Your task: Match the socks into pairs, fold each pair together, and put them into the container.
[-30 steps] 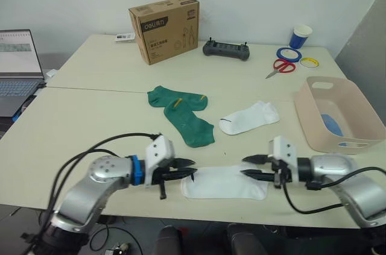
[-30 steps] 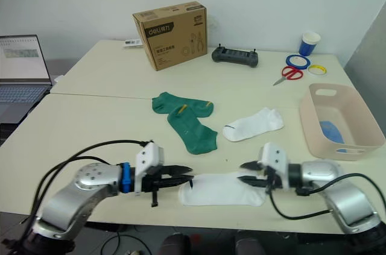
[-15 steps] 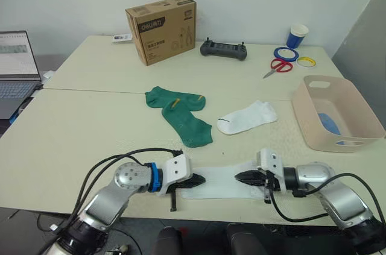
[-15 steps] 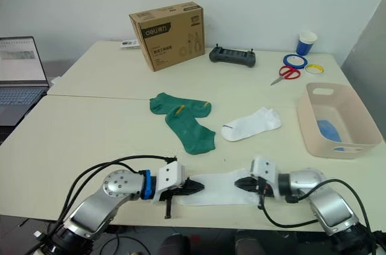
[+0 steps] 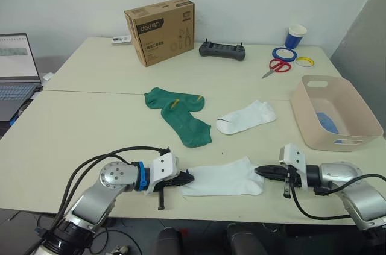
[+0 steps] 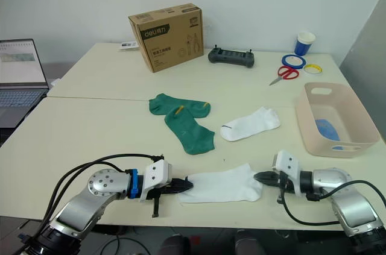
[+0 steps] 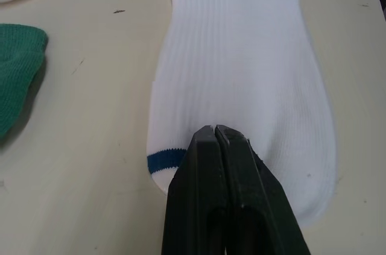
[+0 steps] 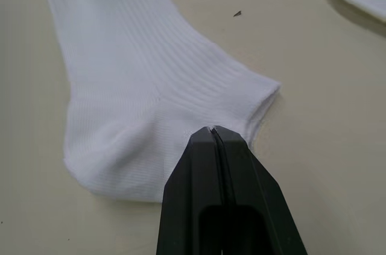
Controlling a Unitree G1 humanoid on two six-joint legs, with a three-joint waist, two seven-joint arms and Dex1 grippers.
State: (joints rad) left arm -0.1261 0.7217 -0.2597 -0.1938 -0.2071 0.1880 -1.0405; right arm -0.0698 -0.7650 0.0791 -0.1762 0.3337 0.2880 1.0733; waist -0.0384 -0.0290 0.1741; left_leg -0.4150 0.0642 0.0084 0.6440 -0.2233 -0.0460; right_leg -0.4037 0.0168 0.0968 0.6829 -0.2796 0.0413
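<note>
The cream table [image 5: 84, 116] carries everything but a laptop at the robot's far left, largest first: a brown cardboard box [image 5: 160, 29] at the far edge and the pink-beige container [image 5: 334, 114] at the right edge, with a light blue sock [image 5: 327, 122] lying inside it. Near the table's middle, 2 dark green socks [image 5: 178, 113] with small yellow marks overlap one another, and 1 white sock [image 5: 246, 116] lies just to their right, apart from them and well clear of the container. A second white sock [image 5: 224, 178], with a blue band at 1 end, lies flat along the near edge between the 2 arms. The left gripper [image 5: 184, 178] has its fingers pressed together on that sock's left end, beside the blue band, as the left wrist view shows. The right gripper [image 5: 263, 171] has its fingers likewise pinched together on the sock's right end near the cuff opening. Black cables loop over the table edge by the left arm. At the far edge sit a black controller [image 5: 222, 50], a blue paper cup [image 5: 297, 35], red-handled scissors [image 5: 278, 66], and 2 tape rolls [image 5: 297, 57], 1 blue and 1 yellow, all well apart from the socks. Between the near sock and the container the tabletop is bare.
</note>
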